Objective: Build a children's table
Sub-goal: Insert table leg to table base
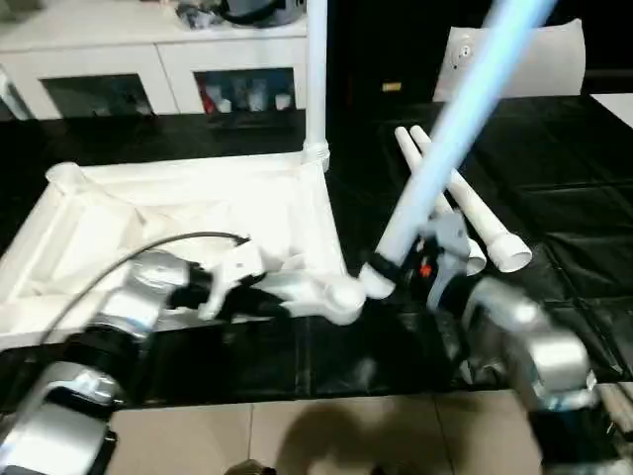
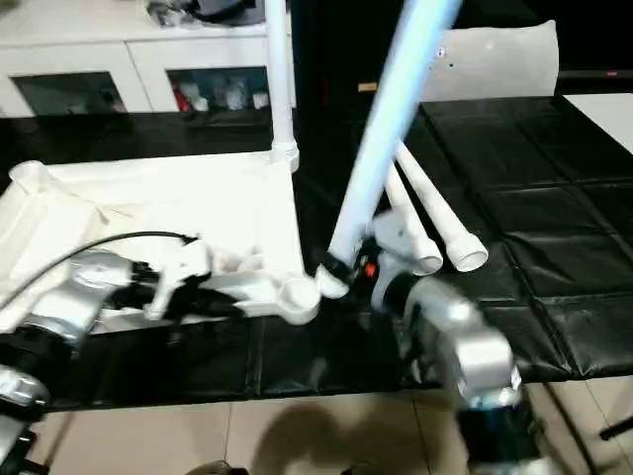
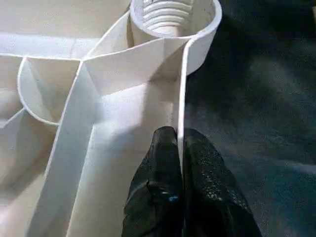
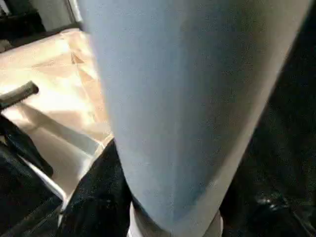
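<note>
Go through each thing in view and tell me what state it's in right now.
Tabletop: upside down, ribs up.
Near corner socket: empty, threads showing.
Standing leg: upright in far corner.
Held leg: tilted, beside near socket.
Two spare legs: lying flat.
Left gripper: pinching tabletop rim.
Right gripper: gripping held leg.

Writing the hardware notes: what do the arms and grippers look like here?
Both forearms are rounded silver metallic shells. The left gripper has two black textured fingers on a white housing, with a thin black cable looping along the left arm. The right gripper also has black fingers, a light housing and a small orange-red mark.
</note>
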